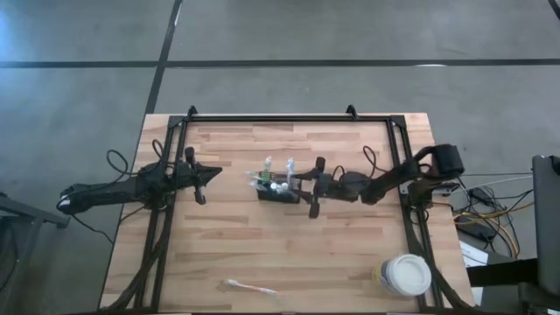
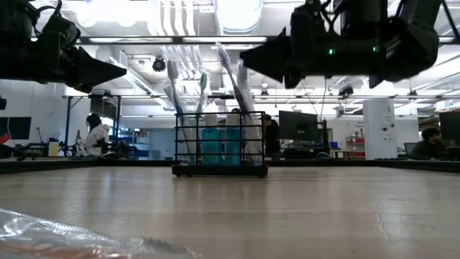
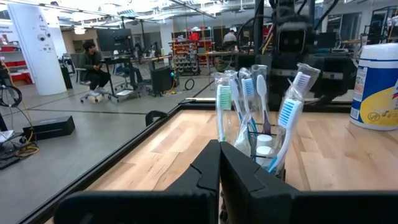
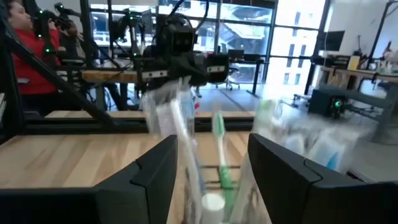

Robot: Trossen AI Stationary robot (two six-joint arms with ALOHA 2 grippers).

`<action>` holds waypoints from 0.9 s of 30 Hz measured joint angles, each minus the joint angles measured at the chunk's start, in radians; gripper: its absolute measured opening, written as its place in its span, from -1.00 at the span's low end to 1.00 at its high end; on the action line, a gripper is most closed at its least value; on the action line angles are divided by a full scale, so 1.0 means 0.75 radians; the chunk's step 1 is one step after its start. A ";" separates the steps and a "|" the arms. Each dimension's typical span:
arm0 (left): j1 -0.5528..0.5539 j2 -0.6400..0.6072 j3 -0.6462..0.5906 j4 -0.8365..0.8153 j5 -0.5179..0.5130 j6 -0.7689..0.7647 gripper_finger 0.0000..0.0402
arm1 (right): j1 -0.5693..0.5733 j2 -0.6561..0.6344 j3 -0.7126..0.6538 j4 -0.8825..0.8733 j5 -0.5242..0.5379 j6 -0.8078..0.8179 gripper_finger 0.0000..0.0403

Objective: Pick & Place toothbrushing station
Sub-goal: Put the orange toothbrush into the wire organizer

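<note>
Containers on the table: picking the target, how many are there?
2: a black caddy at the table's middle; a round white tub at its right edge, low in the high view.

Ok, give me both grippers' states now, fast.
Left gripper: jaws shut, holding nothing.
Right gripper: jaws open, at the toothbrushing station.

The counter (image 1: 262,254) is pale striped wood framed in black. The toothbrushing station (image 2: 220,151) is black wire mesh, holding teal-blue bottles and toothbrushes (image 3: 245,102) with green, blue and white heads. At the near right stands a white tub (image 1: 408,275) with a yellow and blue label. Both arms are black.
</note>
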 joint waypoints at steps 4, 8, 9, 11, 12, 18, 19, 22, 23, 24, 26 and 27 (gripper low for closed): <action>0.000 0.000 0.000 0.000 0.000 -0.001 -0.95 | 0.000 -0.124 0.018 -0.143 0.000 -0.043 -0.06; 0.000 0.000 0.000 0.000 -0.002 0.000 -0.95 | 0.000 -0.228 0.080 -0.276 0.000 -0.097 -0.10; 0.000 0.000 0.000 0.000 -0.006 0.000 -0.95 | 0.000 -0.250 0.103 -0.334 -0.001 -0.114 -0.12; 0.000 0.000 0.000 0.000 -0.014 0.000 -0.95 | 0.000 -0.280 0.178 -0.481 -0.014 -0.144 -0.18; 0.000 0.000 0.000 0.000 -0.018 -0.001 -0.95 | 0.002 -0.288 0.219 -0.560 -0.036 -0.160 -0.21; 0.000 0.000 0.000 0.000 -0.020 -0.001 -0.95 | 0.047 -0.200 0.506 -0.948 -0.088 -0.226 -0.45; 0.000 0.000 0.000 0.000 -0.019 -0.001 -0.95 | 0.056 -0.172 0.544 -0.982 -0.090 -0.253 -0.49; 0.000 0.000 0.000 -0.003 -0.020 -0.003 -0.95 | 0.072 -0.084 0.631 -1.033 -0.091 -0.311 -0.65; 0.000 0.000 0.000 -0.005 -0.020 -0.003 -0.95 | 0.073 -0.061 0.655 -1.048 -0.091 -0.319 -0.71; 0.000 0.000 0.000 -0.004 -0.020 -0.004 -0.95 | 0.073 -0.042 0.674 -1.072 -0.091 -0.328 -0.77; 0.000 0.000 0.000 -0.006 -0.020 -0.004 -0.95 | 0.071 -0.011 0.712 -1.115 -0.089 -0.333 -0.89; 0.000 0.000 0.000 -0.007 -0.020 -0.004 -0.95 | 0.069 -0.004 0.721 -1.143 -0.082 -0.334 -0.92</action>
